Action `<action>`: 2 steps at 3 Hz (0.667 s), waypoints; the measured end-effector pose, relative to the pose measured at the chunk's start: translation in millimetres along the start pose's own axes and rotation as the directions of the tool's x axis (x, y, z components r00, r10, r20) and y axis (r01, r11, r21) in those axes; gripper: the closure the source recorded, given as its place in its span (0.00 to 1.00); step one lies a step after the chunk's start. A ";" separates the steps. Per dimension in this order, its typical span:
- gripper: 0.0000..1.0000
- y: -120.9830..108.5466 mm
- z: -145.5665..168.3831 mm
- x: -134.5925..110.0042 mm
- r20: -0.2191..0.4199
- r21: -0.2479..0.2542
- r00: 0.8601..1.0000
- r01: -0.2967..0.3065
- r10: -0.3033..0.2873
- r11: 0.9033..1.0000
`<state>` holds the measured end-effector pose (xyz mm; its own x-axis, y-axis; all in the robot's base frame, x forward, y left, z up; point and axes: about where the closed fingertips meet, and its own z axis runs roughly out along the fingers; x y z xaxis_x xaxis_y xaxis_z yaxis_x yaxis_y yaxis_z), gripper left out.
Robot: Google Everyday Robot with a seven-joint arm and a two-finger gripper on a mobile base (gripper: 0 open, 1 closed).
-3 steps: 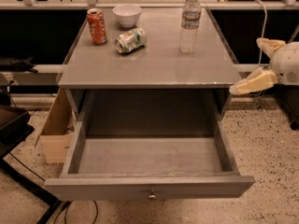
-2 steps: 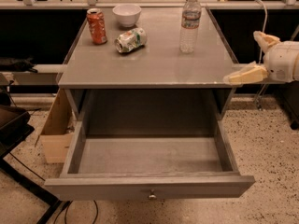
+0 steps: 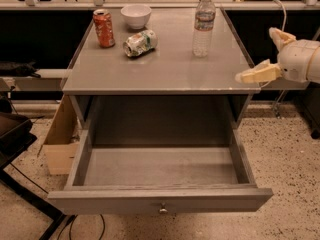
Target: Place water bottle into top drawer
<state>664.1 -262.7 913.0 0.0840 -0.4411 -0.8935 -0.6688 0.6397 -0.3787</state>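
Note:
The water bottle (image 3: 203, 26), clear with a white cap and pale label, stands upright at the back right of the grey table top (image 3: 165, 66). The top drawer (image 3: 160, 200) is pulled fully out below the top, its inside bare, with a small metal knob (image 3: 162, 209) on its front panel. My gripper (image 3: 268, 54) hovers at the table's right edge, right of and nearer than the bottle, apart from it. Its pale fingers (image 3: 256, 74) are spread open and hold nothing.
An orange can (image 3: 103, 28) stands at the back left, with a white bowl (image 3: 136, 15) to its right. A green-and-white can (image 3: 140, 43) lies on its side. A cardboard box (image 3: 61, 144) sits on the floor to the left. A dark stand (image 3: 20, 149) is at far left.
My gripper has shifted slightly left, toward the table's right edge. The bottle, cans and drawer have not moved.

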 end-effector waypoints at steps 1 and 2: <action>0.00 -4.6 32.4 -1.5 0.014 -0.005 0.997 -0.073 0.073 0.997; 0.00 -10.3 76.0 -9.9 0.057 -0.004 0.987 -0.147 0.147 0.989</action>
<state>726.3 -217.1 907.5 0.0270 -0.3055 -0.9518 -0.6771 0.6949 -0.2422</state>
